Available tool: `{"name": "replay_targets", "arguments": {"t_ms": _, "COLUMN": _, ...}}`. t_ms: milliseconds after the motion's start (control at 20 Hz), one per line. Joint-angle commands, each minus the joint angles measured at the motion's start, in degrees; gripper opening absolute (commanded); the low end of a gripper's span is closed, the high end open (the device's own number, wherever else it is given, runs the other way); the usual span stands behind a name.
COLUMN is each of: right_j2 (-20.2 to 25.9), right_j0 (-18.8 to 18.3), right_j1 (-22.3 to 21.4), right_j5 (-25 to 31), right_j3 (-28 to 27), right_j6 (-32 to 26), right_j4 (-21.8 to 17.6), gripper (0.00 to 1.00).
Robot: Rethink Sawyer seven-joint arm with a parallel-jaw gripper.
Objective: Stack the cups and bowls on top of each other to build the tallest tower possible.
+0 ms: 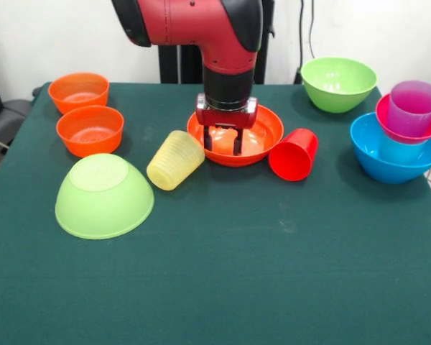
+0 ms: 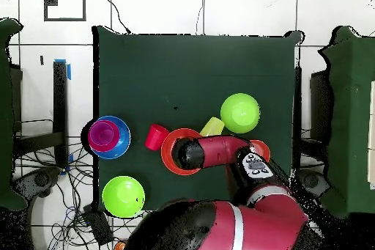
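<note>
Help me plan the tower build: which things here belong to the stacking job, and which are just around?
Job: wide orange bowl under the gripper; two small orange bowls; green bowls; yellow cup; red cup; blue bowl holding magenta bowl and purple cup.

Around: cables beside the table.

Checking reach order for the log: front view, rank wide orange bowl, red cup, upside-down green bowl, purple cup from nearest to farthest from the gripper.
1. Wide orange bowl: directly under the gripper, its fingers over it.
2. Red cup: on its side, just right of that bowl.
3. Upside-down green bowl: front left of the table.
4. Purple cup: far right, atop the stacked bowls.
</note>
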Motion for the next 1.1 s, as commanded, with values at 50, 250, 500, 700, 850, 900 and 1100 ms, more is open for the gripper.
{"name": "replay_targets", "arguments": {"t_ms": 50, "right_j2": -0.3, "right_j0": -3.8, "right_j1": 10.0, "right_j5": -0.2, "right_j3": -4.3, "right_j6": -10.4, "right_j4": -12.4, "gripper": 1.00}}
{"name": "replay_targets", "arguments": {"t_ms": 250, "right_j2": 0.1, "right_j0": -3.9, "right_j1": 9.5, "right_j5": 0.1, "right_j3": -5.2, "right_j6": -10.0, "right_j4": -15.0, "gripper": 1.00}}
{"name": "replay_targets", "arguments": {"t_ms": 500, "right_j2": 1.0, "right_j0": -4.2, "right_j1": 9.2, "right_j5": 1.1, "right_j3": -6.1, "right_j6": -10.0, "right_j4": -17.1, "gripper": 1.00}}
{"name": "replay_targets", "arguments": {"t_ms": 700, "right_j2": 3.1, "right_j0": -7.1, "right_j1": 10.7, "right_j5": 3.3, "right_j3": -7.8, "right_j6": -11.6, "right_j4": -17.0, "gripper": 1.00}}
{"name": "replay_targets", "arguments": {"t_ms": 850, "right_j2": 5.3, "right_j0": -9.9, "right_j1": 13.3, "right_j5": 2.9, "right_j3": -10.7, "right_j6": -14.3, "right_j4": -18.9, "gripper": 1.00}}
{"name": "replay_targets", "arguments": {"t_ms": 900, "right_j2": 6.1, "right_j0": -10.9, "right_j1": 14.0, "right_j5": 3.3, "right_j3": -11.5, "right_j6": -15.4, "right_j4": -19.4, "gripper": 1.00}}
{"name": "replay_targets", "arguments": {"t_ms": 1100, "right_j2": 8.8, "right_j0": -14.3, "right_j1": 15.0, "right_j5": 4.6, "right_j3": -12.9, "right_j6": -17.9, "right_j4": -21.2, "gripper": 1.00}}
